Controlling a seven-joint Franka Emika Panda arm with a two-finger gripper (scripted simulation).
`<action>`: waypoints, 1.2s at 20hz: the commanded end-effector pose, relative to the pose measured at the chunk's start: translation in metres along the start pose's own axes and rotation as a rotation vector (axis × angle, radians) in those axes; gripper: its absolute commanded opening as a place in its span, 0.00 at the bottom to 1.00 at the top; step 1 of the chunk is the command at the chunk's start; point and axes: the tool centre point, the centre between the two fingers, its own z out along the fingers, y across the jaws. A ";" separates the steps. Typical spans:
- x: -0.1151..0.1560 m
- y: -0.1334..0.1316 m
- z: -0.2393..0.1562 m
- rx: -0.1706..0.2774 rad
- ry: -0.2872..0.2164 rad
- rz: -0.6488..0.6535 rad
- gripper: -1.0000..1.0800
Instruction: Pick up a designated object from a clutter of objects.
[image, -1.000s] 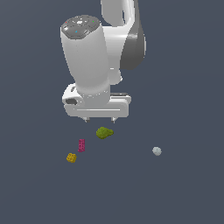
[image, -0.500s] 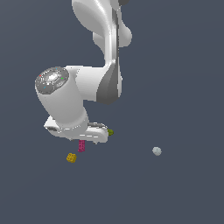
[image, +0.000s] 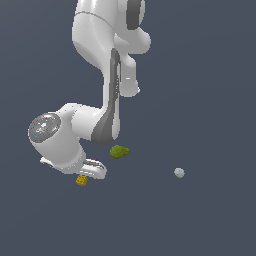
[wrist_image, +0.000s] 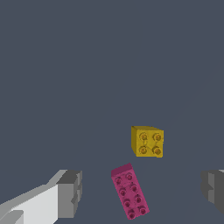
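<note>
**Open gripper low over the yellow block and magenta brick**

In the wrist view the gripper (wrist_image: 142, 197) has its jaws spread wide and empty: one grey finger (wrist_image: 69, 194) shows on one side and the other only at the frame edge, with nothing clamped between them. The magenta brick (wrist_image: 129, 191), an elongated studded piece lying at a slant, sits in the gap between the two fingers without touching either. The yellow block (wrist_image: 147, 141), small and cube-like with four studs on top, lies just beside one end of the magenta brick, slightly apart from it and farther from the fingers.

In the exterior view the white arm (image: 107, 75) bends down so that its hand hangs close above the floor. The yellow block (image: 81, 180) peeks out just beneath the hand's lower edge; the magenta brick is hidden behind the hand there. The olive-green blob (image: 119, 151) lies near the yellow block, on the exterior view's right of it and farther back. The pale grey ball (image: 179, 172) rests well apart from the yellow block, farther toward the exterior view's right
</note>
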 end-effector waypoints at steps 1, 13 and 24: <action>0.004 0.010 0.013 -0.004 0.001 0.012 0.96; 0.008 0.024 0.034 -0.010 -0.002 0.029 0.96; 0.007 0.025 0.080 -0.010 -0.001 0.029 0.96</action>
